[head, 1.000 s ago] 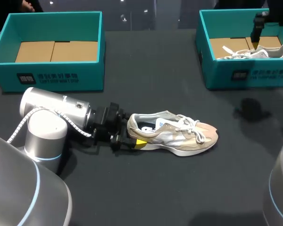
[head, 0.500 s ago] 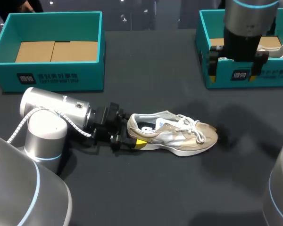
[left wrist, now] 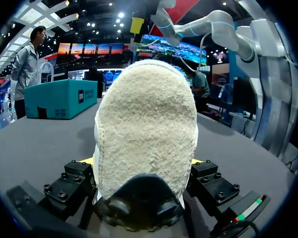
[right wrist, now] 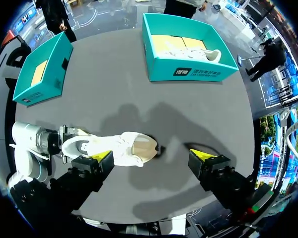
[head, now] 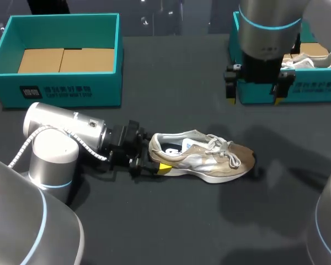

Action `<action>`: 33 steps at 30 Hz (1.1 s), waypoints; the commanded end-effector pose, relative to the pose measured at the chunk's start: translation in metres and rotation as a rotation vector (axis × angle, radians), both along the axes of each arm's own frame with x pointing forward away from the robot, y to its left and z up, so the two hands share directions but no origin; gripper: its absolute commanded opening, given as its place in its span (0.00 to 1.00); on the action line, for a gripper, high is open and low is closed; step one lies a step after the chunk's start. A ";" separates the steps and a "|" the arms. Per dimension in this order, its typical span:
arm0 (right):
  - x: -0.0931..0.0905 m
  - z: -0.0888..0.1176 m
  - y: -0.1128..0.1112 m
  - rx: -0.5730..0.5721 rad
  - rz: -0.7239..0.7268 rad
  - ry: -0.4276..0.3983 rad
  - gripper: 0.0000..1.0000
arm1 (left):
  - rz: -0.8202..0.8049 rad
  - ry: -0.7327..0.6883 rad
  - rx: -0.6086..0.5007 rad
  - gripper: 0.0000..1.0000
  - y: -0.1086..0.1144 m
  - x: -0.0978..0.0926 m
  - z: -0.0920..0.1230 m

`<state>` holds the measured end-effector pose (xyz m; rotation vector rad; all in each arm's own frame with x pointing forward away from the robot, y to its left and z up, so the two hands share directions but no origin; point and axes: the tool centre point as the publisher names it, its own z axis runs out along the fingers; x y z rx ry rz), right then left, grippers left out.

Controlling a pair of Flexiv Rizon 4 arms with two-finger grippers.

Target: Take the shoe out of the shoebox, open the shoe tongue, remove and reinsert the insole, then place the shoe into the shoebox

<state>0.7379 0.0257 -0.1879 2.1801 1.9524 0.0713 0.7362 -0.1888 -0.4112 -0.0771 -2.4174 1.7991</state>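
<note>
The shoe (head: 209, 160) sat on the dark counter (head: 171, 221), toe pointing to the right. The left gripper (head: 154, 158) pinched its heel from both sides. The right gripper (right wrist: 154, 157) hung high over the counter — fingers spread wide apart. Two teal shoeboxes sat at the back — the left shoebox (head: 66, 88) and the right shoebox (head: 314, 88).

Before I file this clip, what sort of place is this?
Probably a robot shoe-packing station: a dark table with an empty teal shoebox, a second shoebox holding a white shoe, and a sneaker lying loose, its heel held by the left gripper.
</note>
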 end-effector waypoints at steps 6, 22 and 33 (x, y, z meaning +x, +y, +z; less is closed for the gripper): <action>0.006 -0.016 0.032 -0.101 -0.012 0.049 1.00 | 0.001 0.000 -0.001 0.00 -0.001 -0.001 -0.002; -0.018 -0.042 0.099 -0.119 -0.050 0.090 1.00 | 0.001 0.000 -0.001 0.00 -0.001 -0.001 -0.002; -0.019 -0.052 0.109 -0.146 -0.070 0.094 1.00 | 0.001 0.000 -0.001 0.00 -0.001 -0.001 -0.002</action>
